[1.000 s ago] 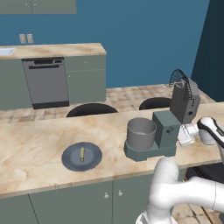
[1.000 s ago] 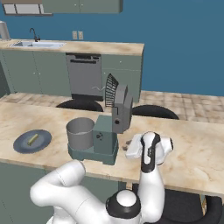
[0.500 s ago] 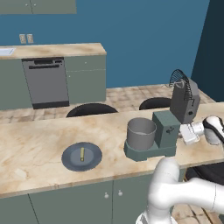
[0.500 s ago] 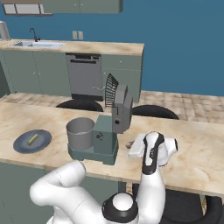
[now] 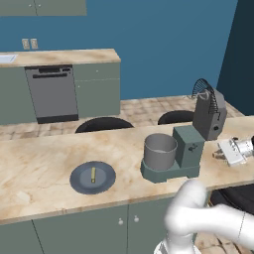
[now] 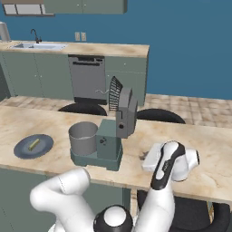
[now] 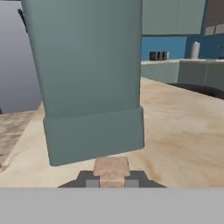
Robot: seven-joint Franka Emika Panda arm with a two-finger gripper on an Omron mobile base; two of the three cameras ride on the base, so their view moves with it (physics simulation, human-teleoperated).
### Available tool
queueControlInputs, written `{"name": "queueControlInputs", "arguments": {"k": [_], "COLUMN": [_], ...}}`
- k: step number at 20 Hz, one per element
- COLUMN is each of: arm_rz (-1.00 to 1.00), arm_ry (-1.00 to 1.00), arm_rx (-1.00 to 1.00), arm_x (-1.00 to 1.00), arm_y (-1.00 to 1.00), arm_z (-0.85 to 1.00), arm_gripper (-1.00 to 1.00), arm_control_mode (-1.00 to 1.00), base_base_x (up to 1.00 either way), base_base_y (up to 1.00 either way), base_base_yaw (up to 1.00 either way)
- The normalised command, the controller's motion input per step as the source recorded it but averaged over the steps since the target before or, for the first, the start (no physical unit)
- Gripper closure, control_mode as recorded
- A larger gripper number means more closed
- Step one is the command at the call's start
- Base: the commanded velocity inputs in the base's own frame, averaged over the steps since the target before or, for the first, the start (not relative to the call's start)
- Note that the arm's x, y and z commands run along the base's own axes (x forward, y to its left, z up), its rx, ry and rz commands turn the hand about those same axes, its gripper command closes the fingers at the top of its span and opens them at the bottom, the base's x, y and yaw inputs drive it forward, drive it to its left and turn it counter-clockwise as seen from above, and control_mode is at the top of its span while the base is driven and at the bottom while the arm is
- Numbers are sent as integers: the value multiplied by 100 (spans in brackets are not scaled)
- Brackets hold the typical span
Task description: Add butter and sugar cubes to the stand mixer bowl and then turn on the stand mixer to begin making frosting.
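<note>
No legible writing is seen. A small tan cube [image 7: 111, 169] is gripped between closed fingers [image 7: 92, 183], beside the dark grey-green boxy stand mixer [image 7: 87, 83].

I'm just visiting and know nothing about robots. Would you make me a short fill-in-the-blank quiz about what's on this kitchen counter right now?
1. The butter lies on a dark round ____.
2. The stand mixer bowl sits on the base of the stand mixer, whose head is tilted ____.
3. The gripper is at the mixer's side, holding a small ____-coloured cube.

Missing words: plate; up; tan
</note>
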Motion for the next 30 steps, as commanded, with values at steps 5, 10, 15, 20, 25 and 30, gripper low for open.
{"name": "queueControlInputs", "arguments": {"k": [5, 10, 15, 20, 25, 30], "arm_rz": [-3, -4, -1, -1, -5, -10], "arm_ry": [-4, -5, -2, 0, 0, 0], "arm_rx": [0, 0, 0, -1, -6, -13], "arm_x": [-100, -100, -88, -35, -1, 8], "arm_y": [4, 43, 83, 100, 99, 83], "arm_z": [38, 98, 100, 84, 67, 45], "arm_gripper": [100, 100, 100, 100, 100, 100], "arm_control_mode": [-100, -100, -100, -100, -100, -100], "base_base_x": [0, 0, 0, 0, 0, 0], "base_base_y": [0, 0, 0, 0, 0, 0], "base_base_yaw": [0, 0, 0, 0, 0, 0]}}
